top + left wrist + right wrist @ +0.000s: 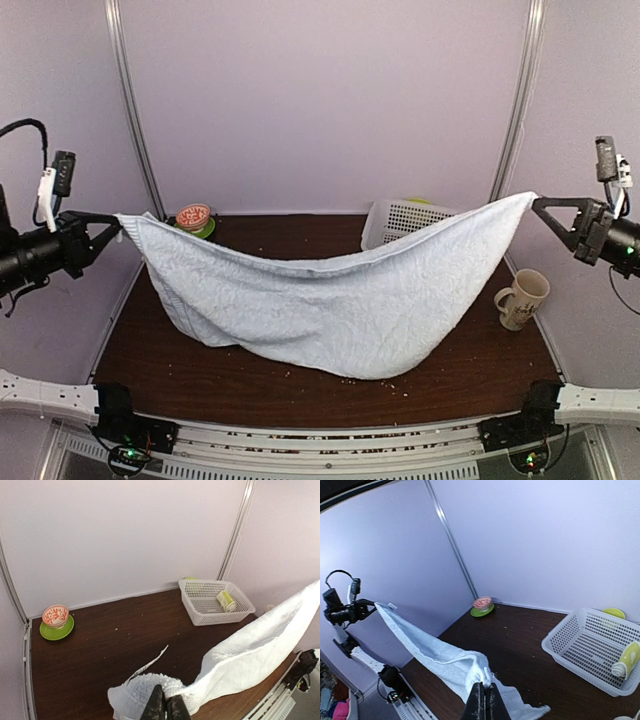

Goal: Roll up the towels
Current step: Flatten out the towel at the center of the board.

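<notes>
At the far left, the left gripper point(116, 227) is held up above the left edge of the dark brown wooden counter point(200, 372). Its fingers are closed narrow on one corner of the large pale-blue towel point(330, 300). In the far left corner of the counter stands a small red-and-white patterned bowl point(193, 215) on a round green saucer point(56, 630).

The pale-blue towel is stretched in the air between the two grippers, across the whole counter. It sags in the middle, and its lowest part hangs down to the counter near the near edge.

Behind the towel, on the far right, sits a white plastic mesh basket point(405, 222). The small lime-green towel point(226, 600) lies rolled up inside it. Near the right edge stands a cream ceramic mug point(522, 297) with a dark print. At the far right, the right gripper point(538, 203) pinches the other corner of the towel, its fingers also closed narrow.
</notes>
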`<state>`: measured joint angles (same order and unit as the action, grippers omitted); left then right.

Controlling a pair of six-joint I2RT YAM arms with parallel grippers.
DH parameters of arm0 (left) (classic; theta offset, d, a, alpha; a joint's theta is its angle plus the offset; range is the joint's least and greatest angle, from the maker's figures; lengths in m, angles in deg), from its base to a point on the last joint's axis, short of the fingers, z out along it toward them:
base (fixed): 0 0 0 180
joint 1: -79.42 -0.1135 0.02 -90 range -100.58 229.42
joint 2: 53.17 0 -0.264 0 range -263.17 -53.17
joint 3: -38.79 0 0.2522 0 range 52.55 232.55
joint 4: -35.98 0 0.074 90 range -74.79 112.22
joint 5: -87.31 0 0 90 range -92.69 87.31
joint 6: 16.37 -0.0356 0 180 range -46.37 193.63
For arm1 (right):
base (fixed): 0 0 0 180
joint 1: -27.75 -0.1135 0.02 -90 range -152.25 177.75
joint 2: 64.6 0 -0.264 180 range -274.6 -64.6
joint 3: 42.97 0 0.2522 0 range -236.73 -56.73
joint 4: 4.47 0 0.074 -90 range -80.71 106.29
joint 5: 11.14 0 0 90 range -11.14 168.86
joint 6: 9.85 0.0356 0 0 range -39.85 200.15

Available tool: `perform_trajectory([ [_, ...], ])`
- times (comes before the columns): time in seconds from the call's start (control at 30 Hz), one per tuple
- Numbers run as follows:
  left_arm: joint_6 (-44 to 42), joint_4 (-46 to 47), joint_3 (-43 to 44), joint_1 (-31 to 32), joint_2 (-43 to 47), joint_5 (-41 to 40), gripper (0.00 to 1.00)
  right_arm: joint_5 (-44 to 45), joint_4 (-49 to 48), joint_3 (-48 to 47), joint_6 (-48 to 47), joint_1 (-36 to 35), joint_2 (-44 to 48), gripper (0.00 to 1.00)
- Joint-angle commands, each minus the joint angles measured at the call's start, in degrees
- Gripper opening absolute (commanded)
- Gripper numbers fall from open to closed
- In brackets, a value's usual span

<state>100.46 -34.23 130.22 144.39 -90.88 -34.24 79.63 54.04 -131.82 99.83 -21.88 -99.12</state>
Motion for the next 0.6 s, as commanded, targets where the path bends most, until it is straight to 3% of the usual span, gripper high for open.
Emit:
perform_trajectory([
  [0.0, -4.56, 4.77, 2.79, -0.33, 3.71, 9.84, 0.0, -15.61, -1.38, -5.59, -1.17, 0.23, 0.96, 0.0],
  [0.13, -5.75, 5.29, 4.39, -0.33, 3.2, 15.25, 0.0, -16.98, -1.88, -6.77, -0.54, 0.23, 2.41, 0.0],
  [0.37, -8.36, 12.95, -2.94, -0.41, -3.9, 9.51, 0.0, -1.45, -4.06, 4.6, -0.02, 0.22, -1.43, 0.0],
  [0.57, -6.56, 17.41, -10.31, -4.97, -10.61, 10.96, 0.0, 12.77, -7.54, 15.3, 5.76, 1.02, -4.15, 0.0],
])
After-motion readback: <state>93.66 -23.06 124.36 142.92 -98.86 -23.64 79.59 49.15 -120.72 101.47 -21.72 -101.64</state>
